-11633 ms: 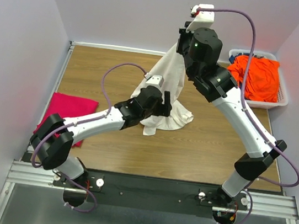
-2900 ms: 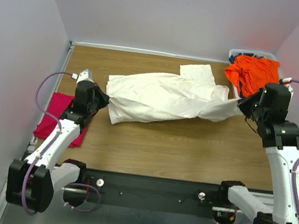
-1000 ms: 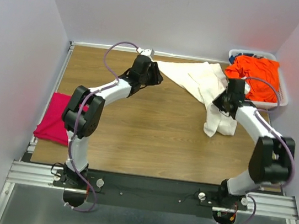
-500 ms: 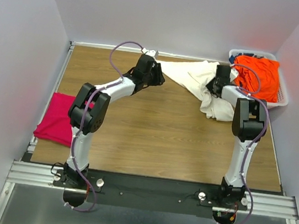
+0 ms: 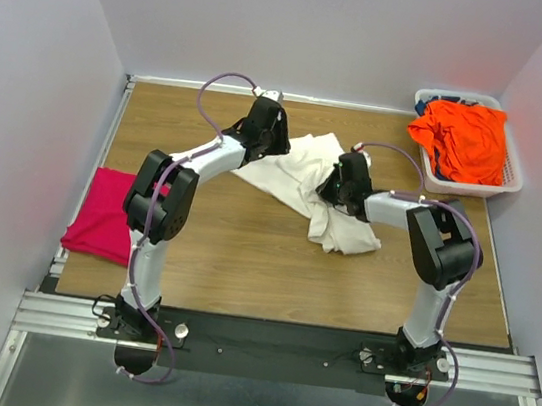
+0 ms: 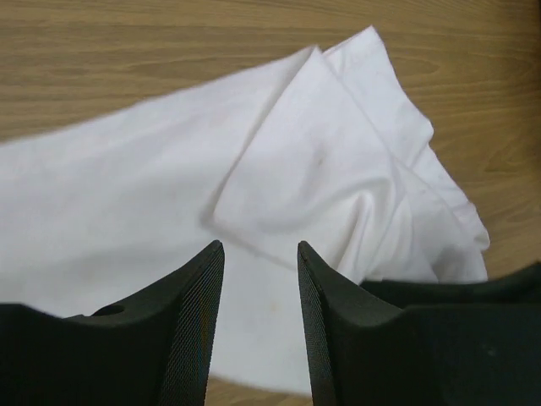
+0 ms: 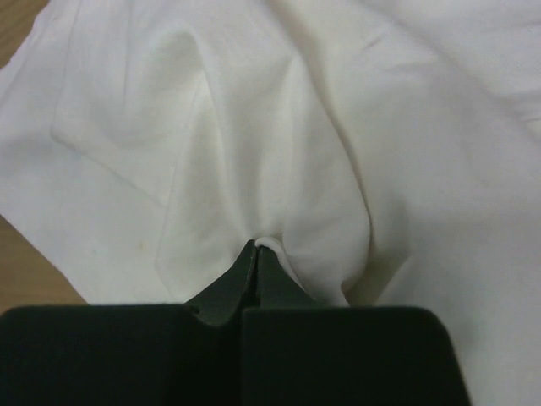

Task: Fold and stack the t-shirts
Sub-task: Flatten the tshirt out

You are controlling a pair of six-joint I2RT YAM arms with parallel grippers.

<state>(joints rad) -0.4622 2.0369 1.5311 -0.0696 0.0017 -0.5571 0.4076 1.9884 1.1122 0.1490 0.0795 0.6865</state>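
Cream-white t-shirt [image 7: 279,127] pinched between closed right jaws

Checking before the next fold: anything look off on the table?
The white t-shirt lies crumpled mid-table rather than flat. The right end effector pinches a raised fold in it, while the left end effector stands open over it. The pink t-shirt overhangs the left edge of the table.

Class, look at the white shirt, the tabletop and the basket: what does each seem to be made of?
White shirt: soft matte cloth; it creases and drapes.
Tabletop: wood or wood-look laminate, showing grain lines.
Basket: likely white plastic, with a stiff, smooth rim.
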